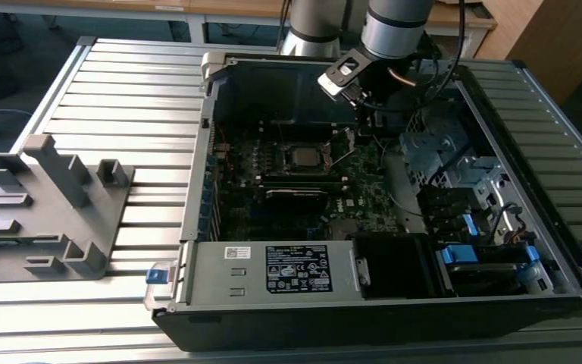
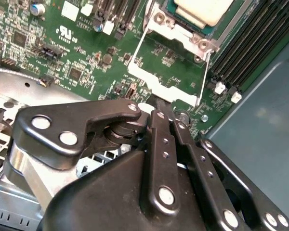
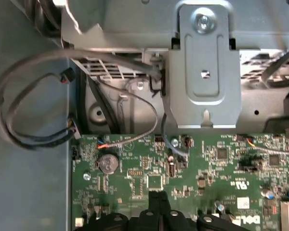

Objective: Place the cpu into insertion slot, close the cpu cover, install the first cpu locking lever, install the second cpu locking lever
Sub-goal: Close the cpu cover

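Observation:
The cpu point(image 2: 202, 9) lies flat in the insertion slot point(image 2: 156, 19) on the green motherboard point(image 2: 77, 48). In the exterior view the cpu point(image 1: 305, 157) shows as a grey square mid-board. The cpu cover point(image 2: 166, 89) stands swung open off the slot, and green board shows through its square cut-out. A thin metal rod point(image 2: 137, 48) runs along each side of it. My gripper point(image 2: 166, 109) is shut, with its black fingertips at the cover's free edge; they do not pinch it. In the exterior view the gripper point(image 1: 367, 114) hangs inside the case, toward the exterior view's right of the slot.
Memory sticks point(image 2: 245, 53) run beside the slot. Loose cables point(image 3: 33, 96) and a grey metal bracket point(image 3: 204, 72) sit close to the exterior view's right of the gripper. A drive bay with blue tabs point(image 1: 463, 254) and a power supply point(image 1: 270, 269) fill the case's front. A grey fixture point(image 1: 48, 205) stands on the slatted table.

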